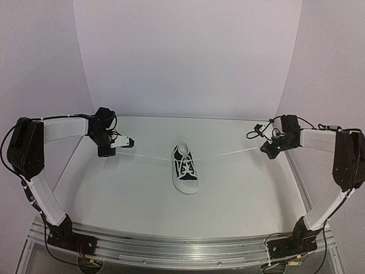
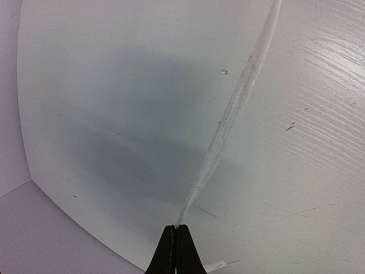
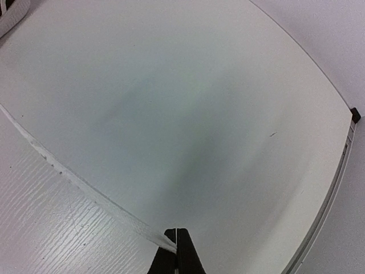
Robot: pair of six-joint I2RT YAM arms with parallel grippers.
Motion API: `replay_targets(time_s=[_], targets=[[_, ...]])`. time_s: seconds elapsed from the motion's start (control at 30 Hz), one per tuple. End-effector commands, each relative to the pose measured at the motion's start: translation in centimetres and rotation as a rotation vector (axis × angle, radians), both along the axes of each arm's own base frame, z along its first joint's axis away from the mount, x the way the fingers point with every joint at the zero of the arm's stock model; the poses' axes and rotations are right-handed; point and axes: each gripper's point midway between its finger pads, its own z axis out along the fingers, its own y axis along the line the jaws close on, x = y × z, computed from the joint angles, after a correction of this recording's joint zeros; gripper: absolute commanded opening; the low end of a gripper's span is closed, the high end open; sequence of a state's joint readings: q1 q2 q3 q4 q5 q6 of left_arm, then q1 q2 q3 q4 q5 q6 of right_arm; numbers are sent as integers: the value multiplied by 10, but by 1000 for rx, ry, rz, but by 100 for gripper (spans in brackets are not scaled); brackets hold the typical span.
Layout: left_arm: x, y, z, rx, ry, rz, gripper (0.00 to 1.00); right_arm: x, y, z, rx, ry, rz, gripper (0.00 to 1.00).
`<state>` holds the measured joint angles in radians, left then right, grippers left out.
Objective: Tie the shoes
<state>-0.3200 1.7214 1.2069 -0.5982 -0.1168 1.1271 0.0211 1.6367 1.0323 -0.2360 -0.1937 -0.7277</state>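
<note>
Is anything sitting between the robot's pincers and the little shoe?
No, nothing visible is in the way. Only the white laces run from the left pincer and the right pincer to the shoe, stretched over the table.

This is a robotics lab bench, not anybody's home. Two black-and-white robot arms, the left arm (image 1: 47, 200) and the right arm (image 1: 323, 213), are bolted to a ribbed aluminium rail (image 1: 182, 248) along the near edge of a white table (image 1: 239, 194) with a wood-grain surface. A plain pale backdrop (image 1: 188, 57) curves around the back and sides, so nothing else of the room shows. Bare cables (image 1: 258, 132) loop off the right wrist, where a green light (image 1: 278, 149) glows. The one everyday thing is a small black sneaker (image 1: 185, 169) with white laces (image 1: 151, 157), standing mid-table.
</note>
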Motion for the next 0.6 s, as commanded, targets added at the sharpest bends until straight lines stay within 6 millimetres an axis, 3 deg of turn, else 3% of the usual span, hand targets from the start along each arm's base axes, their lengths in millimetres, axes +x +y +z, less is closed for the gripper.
replay_targets(time_s=[0.0, 0.17, 0.33, 0.47, 0.57], targets=[[5, 11, 12, 22, -49, 20, 0, -4, -1, 6, 43, 10, -21, 0], [6, 15, 10, 31, -48, 22, 0, -9, -5, -11, 14, 50, -27, 0], [7, 15, 12, 19, -48, 38, 0, -8, 5, -15, 79, 82, -31, 0], [8, -17, 55, -155, -32, 106, 0, -27, 45, -19, 45, 117, 87, 0], [13, -37, 88, -252, -37, 154, 0, -38, 46, -30, 59, 160, 67, 0]])
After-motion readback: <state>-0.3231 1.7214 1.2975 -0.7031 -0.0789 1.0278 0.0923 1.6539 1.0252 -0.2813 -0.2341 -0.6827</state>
